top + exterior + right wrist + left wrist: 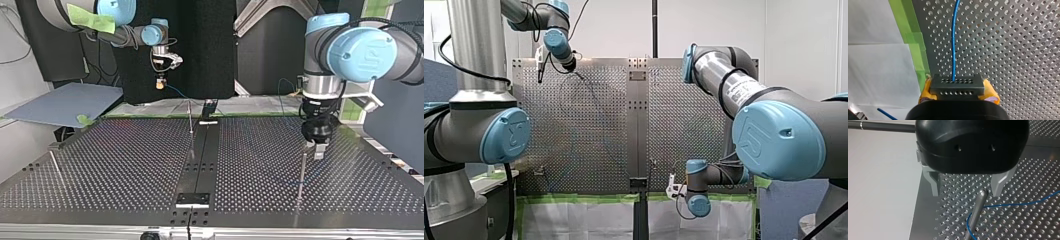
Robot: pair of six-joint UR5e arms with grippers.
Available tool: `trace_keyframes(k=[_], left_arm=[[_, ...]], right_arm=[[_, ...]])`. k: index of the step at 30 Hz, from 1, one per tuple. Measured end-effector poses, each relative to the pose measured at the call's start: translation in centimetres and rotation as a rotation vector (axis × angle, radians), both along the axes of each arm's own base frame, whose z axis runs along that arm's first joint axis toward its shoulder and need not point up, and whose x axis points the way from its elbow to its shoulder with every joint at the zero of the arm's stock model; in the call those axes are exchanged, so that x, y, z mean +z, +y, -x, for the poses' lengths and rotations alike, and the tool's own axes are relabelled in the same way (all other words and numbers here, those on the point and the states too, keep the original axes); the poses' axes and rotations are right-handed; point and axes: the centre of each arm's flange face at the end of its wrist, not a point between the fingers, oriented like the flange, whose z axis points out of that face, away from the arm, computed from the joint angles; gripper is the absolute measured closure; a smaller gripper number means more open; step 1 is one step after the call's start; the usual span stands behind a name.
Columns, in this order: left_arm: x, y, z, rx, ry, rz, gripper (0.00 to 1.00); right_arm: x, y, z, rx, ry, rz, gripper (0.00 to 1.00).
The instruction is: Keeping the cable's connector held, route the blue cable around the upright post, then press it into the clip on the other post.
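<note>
My left gripper (966, 193) is open, its metal fingers (935, 185) straddling the rounded tip of an upright steel post (978, 207), which stands nearer one finger. The thin blue cable (1008, 203) loops around that post low down and runs off across the plate. In the top view this gripper (316, 149) hangs just over the post (302, 175) at the right. My right gripper (958, 94) is shut, yellow pads (924, 93) clamping the black connector (957, 86); the cable (954, 37) leaves it straight ahead. The top view shows it raised at the back left (160, 83).
A second thin post (190, 119) rises near the black centre strip (200, 165). Another post (55, 165) stands at the top view's left. Which one carries the clip I cannot tell. Green tape (916, 47) marks the plate's edge beside my right gripper.
</note>
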Motion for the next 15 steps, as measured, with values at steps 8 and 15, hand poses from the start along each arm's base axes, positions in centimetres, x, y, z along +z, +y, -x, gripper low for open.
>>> trace_keyframes(k=[8, 15], left_arm=[[0.0, -0.8, 0.4, -0.02, 0.002, 0.001, 0.0], [0.0, -1.4, 0.6, -0.034, 0.002, 0.003, 0.0]], right_arm=[[0.0, 0.0, 0.0, 0.0, 0.001, 0.0, 1.0], [0.0, 0.0, 0.0, -0.001, -0.001, 0.001, 1.0]])
